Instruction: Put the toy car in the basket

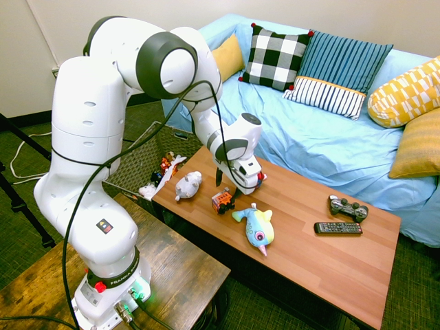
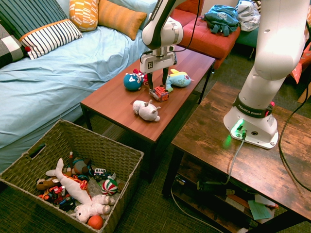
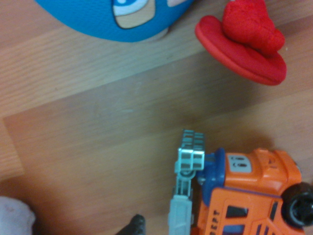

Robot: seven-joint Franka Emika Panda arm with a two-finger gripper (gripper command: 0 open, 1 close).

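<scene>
my gripper (image 2: 158,92) with fingers spread wide, holding nothing I can make out, low by the boxy orange plastic car (image 2: 159,93) on the wood-grain table (image 1: 302,234), near a smooth, round-headed plush (image 2: 132,82)

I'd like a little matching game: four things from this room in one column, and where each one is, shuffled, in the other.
Things
1. small boxy orange toy car with dark wheels
2. round red-and-white-and-green striped ball
3. black-and-white checked cushion
4. long black remote control

Places
A. on the light-blue covered sofa
B. on the wooden table, beside the game controller
C. on the wooden table, under the robot's open gripper
D. inside the woven wicker basket

Right pairs: 1-C, 2-D, 3-A, 4-B
</scene>
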